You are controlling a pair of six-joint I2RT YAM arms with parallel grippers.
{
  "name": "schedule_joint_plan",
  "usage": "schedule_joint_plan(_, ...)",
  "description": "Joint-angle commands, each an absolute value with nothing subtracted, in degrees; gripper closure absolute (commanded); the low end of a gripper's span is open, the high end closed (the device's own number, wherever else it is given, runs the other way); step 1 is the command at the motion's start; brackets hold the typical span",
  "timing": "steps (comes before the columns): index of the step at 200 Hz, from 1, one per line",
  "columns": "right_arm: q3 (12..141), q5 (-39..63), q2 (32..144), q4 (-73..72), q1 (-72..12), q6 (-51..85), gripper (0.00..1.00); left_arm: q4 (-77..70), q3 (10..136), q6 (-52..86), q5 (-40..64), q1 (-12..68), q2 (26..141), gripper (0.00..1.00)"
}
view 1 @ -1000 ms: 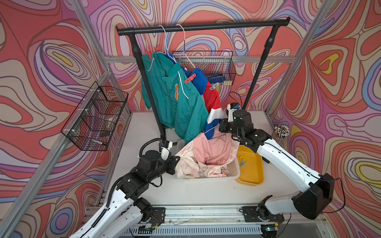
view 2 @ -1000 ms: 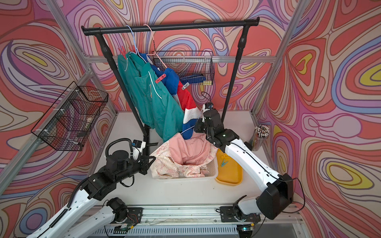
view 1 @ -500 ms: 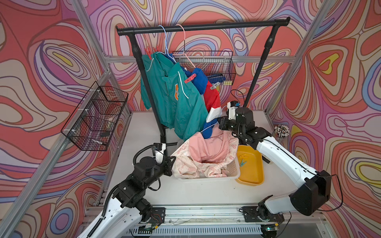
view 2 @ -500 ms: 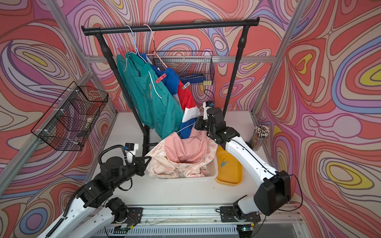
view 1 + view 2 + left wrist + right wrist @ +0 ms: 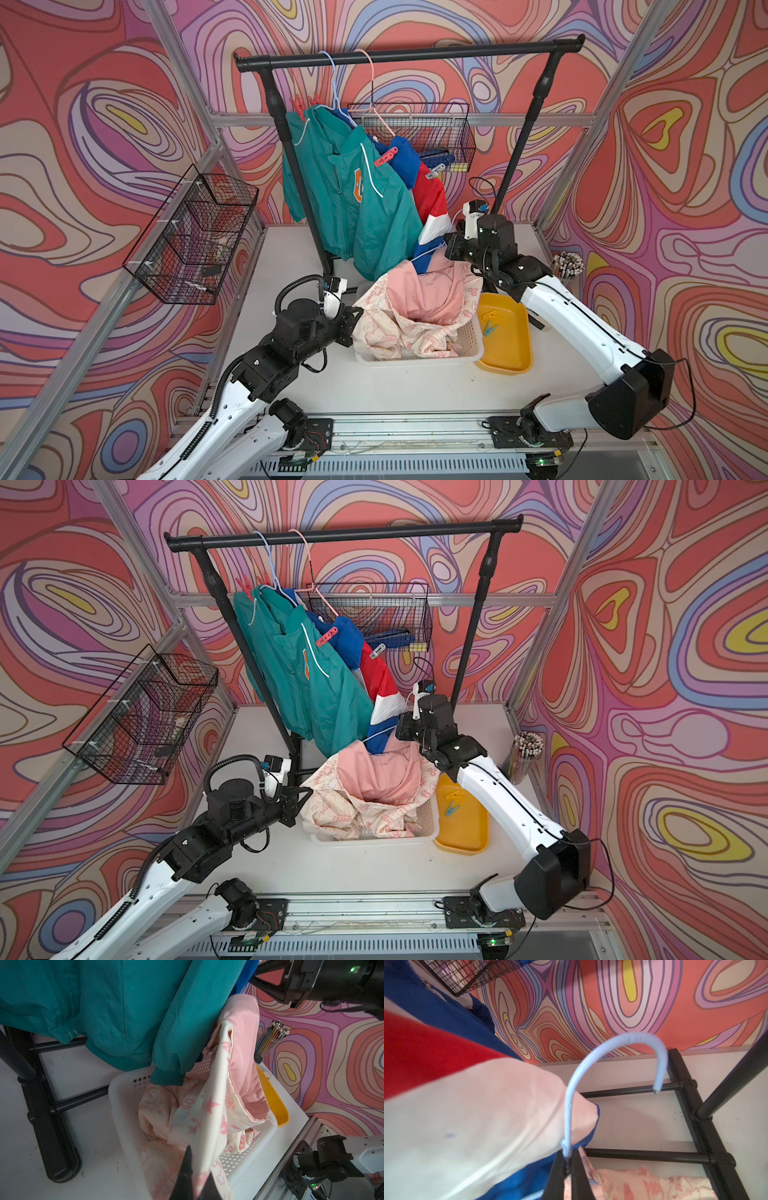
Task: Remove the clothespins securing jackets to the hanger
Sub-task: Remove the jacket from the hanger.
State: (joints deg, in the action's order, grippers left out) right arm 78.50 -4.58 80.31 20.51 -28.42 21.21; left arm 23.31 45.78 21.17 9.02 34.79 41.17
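Left pincer is clamped on the pink jacket edge over the basket. Right pincer is clamped on a loose hanger at its neck, just behind the basket. The step looks like separating the two: pull apart steadily and keep the cloth over the basket. A coral clothespin grips the teal jacket above it.

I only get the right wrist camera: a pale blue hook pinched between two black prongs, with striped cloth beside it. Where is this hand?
Observer: The right hand, holding that hook, is raised above the far end of a white basket that the pink jacket spills into.
Visitor: Is the other hand busy?
Observer: Yes. The left hand is shut on the pink jacket's edge at the basket's other end.
Visitor: Any pegs off yet?
Observer: Two lie in a yellow tray beside the basket: a teal peg and a yellow peg.
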Motion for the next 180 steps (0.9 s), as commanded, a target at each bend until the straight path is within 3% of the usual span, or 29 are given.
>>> schedule_joint_plan(1,82.6,-10.3,77.6,19.0,-32.0,15.9,1.00,25.2,50.2,17.1,11.0,34.4,42.9,1.00)
schedule_joint_plan(58,91.8,-12.7,78.5,21.5,-38.4,10.0,1.00,26.1,53.8,16.1,10.3,34.4,43.6,1.00)
schedule_joint_plan(113,89.3,-21.3,77.3,21.2,-38.9,4.4,1.00,25.1,47.9,18.9,8.5,34.4,40.9,1.00)
schedule_joint_plan(180,87.0,-17.2,80.1,22.3,-29.8,4.1,1.00,26.4,43.3,21.8,2.5,34.4,32.4,1.00)
